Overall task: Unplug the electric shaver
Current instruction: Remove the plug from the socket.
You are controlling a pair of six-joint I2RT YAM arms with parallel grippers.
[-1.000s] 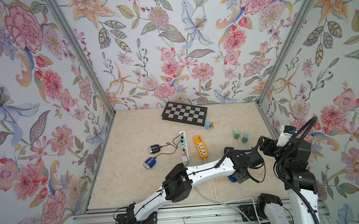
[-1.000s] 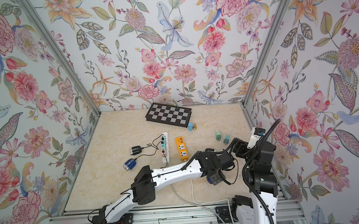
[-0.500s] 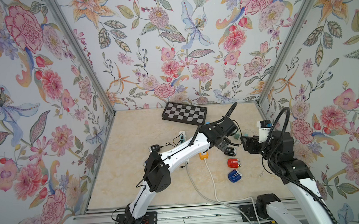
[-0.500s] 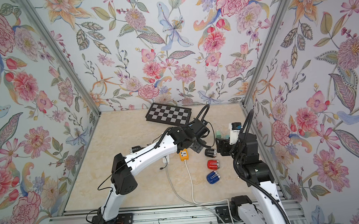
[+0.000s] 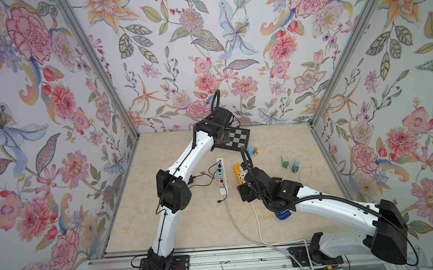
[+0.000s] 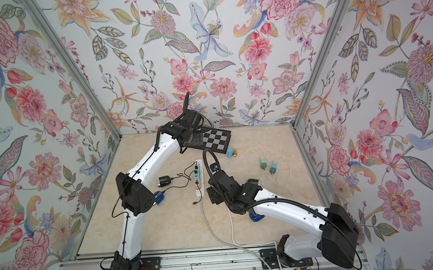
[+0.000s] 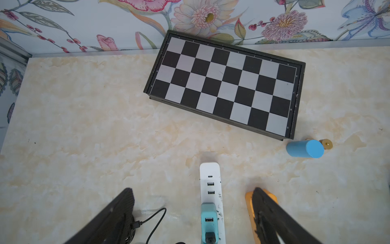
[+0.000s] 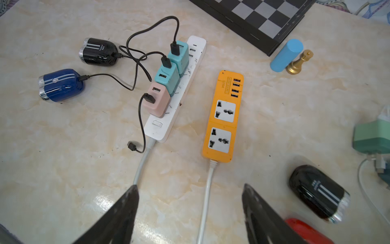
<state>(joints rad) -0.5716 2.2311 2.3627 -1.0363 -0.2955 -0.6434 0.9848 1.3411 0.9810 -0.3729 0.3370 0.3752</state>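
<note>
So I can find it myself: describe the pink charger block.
Find the white power strip beside the orange power strip. Three blocks stand on it in a row. The pink charger block stands nearest the strip's cord; its two neighbours are teal blocks.

Left end effector (image 7: 192,190) and right end effector (image 8: 190,185) gape (both empty).

The left claw (image 7: 192,190) went from the front right of the table (image 5: 190,228) to the chessboard (image 5: 239,139). The right claw (image 8: 190,186) reached out toward the orange power strip (image 8: 223,114).
</note>
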